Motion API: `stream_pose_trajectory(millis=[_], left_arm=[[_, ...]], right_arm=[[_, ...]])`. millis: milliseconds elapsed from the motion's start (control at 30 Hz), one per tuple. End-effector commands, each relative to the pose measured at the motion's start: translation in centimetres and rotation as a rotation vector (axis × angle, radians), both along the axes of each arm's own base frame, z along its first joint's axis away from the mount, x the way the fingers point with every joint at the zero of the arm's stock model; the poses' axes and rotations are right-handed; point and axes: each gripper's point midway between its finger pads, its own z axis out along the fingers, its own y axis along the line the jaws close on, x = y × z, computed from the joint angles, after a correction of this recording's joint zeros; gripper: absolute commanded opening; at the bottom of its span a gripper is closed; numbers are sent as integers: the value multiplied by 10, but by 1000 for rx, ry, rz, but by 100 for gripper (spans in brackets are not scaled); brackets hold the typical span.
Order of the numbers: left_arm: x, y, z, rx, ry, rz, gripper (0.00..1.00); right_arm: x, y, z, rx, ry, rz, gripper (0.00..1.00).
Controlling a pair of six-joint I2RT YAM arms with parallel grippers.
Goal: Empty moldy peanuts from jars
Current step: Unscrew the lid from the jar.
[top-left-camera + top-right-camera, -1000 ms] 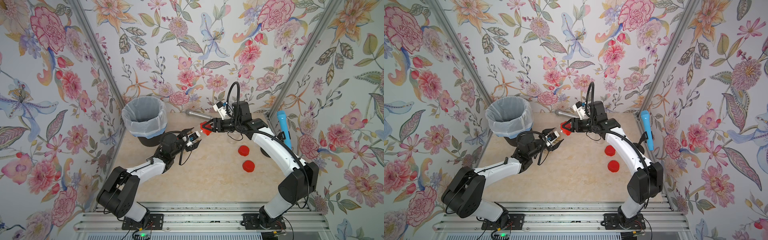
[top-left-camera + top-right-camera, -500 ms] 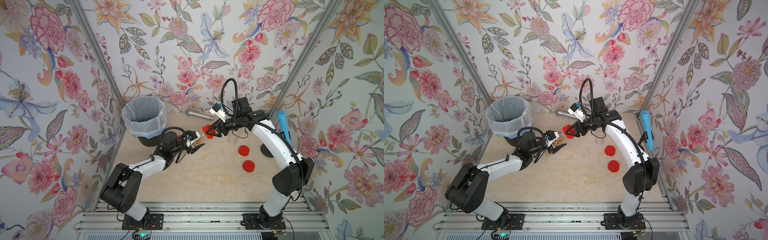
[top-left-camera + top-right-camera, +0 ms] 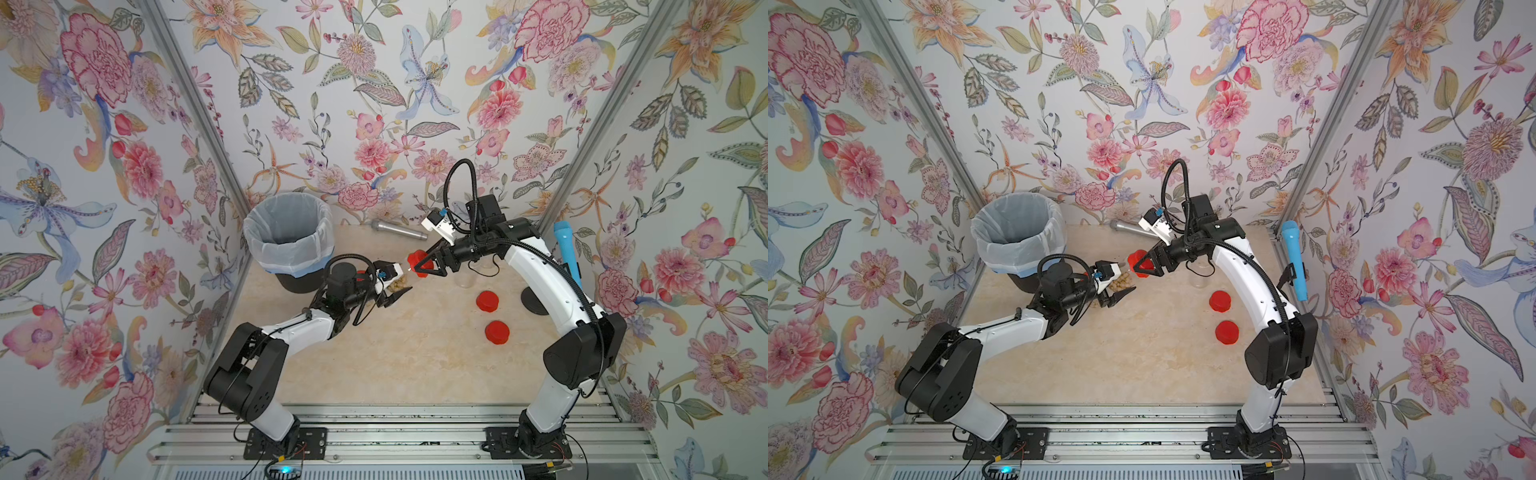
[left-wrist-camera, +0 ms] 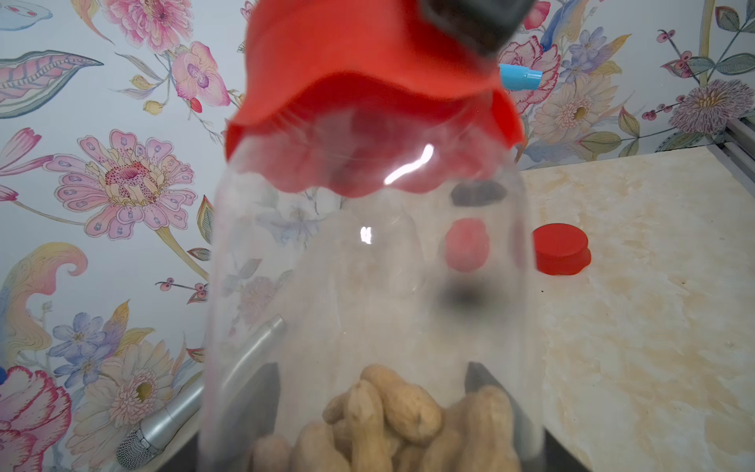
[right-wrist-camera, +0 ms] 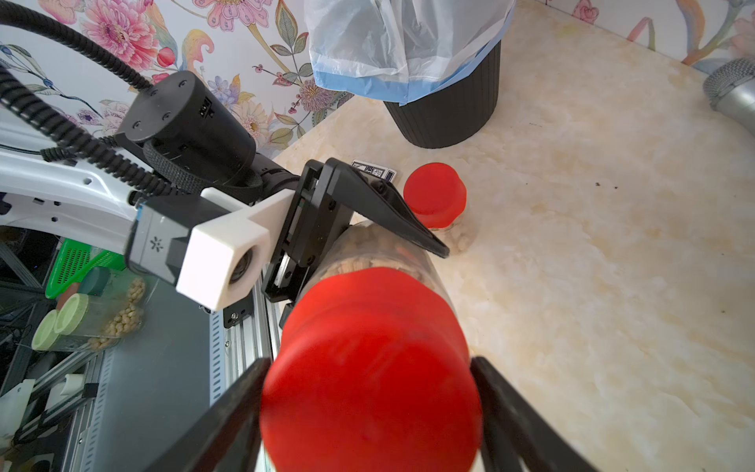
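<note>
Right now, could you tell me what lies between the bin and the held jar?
Another red-lidded jar stands there, shown clearly in the right wrist view.

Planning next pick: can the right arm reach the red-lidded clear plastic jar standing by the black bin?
Probably not directly: the left gripper and its held clear peanut jar lie between the right gripper and that standing jar.
</note>
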Motion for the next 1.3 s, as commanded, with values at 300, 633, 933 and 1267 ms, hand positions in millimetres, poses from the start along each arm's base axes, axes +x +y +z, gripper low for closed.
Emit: stream_pose_trajectory(millis=[300, 633, 933, 1267], left_arm=[[14, 7, 29, -58, -95, 55, 35], [25, 16, 34, -78, -116, 112, 35], [33, 27, 34, -61, -145, 195, 36], [39, 32, 31, -39, -163, 247, 36]], right_arm=[[-2, -12, 3, -20, -30, -62, 94], [-12, -24, 11, 37, -49, -114, 97], [-5, -53, 63, 212, 10, -445, 96], [21, -24, 80, 274, 167, -754, 90]])
